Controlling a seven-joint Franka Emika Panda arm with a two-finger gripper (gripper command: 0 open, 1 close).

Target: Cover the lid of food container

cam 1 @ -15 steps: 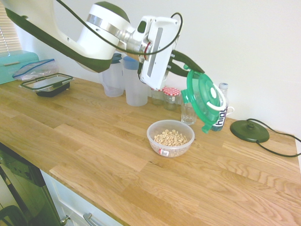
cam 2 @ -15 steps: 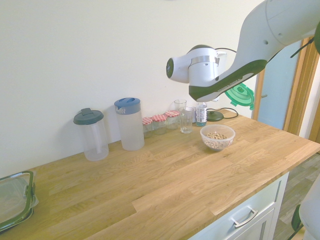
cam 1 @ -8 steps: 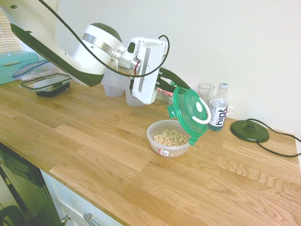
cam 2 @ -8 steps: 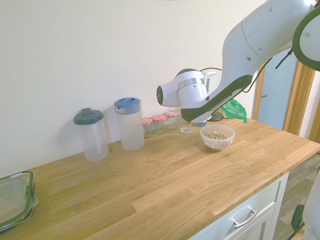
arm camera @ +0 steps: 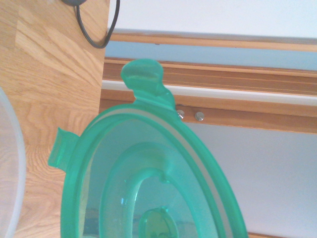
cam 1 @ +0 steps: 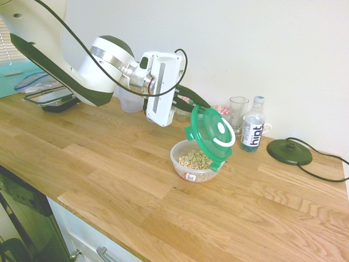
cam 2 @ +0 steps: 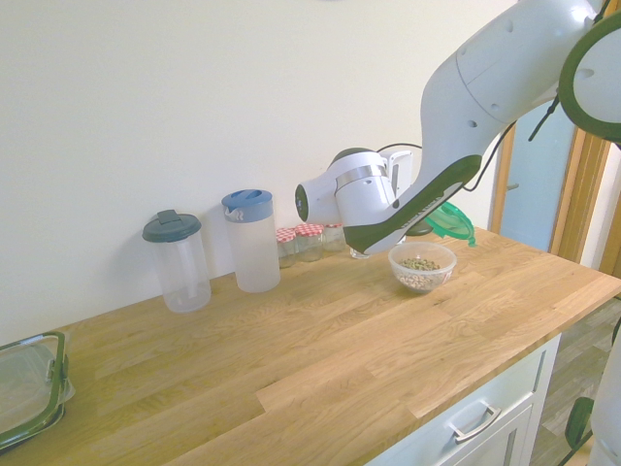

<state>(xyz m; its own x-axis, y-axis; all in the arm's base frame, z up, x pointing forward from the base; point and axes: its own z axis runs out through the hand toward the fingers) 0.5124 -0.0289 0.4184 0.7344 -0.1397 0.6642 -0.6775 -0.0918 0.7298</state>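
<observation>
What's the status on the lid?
Claw shut on green lid. Lid tilted, held over the cereal bowl, not seated. Nothing between lid and bowl.

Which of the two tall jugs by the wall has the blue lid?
The blue-lidded jug stands nearer the jam jars; the other jug has a dark grey-green lid.

White arm, dark green underside; silver joint ring; black cable looped alongside.
</observation>
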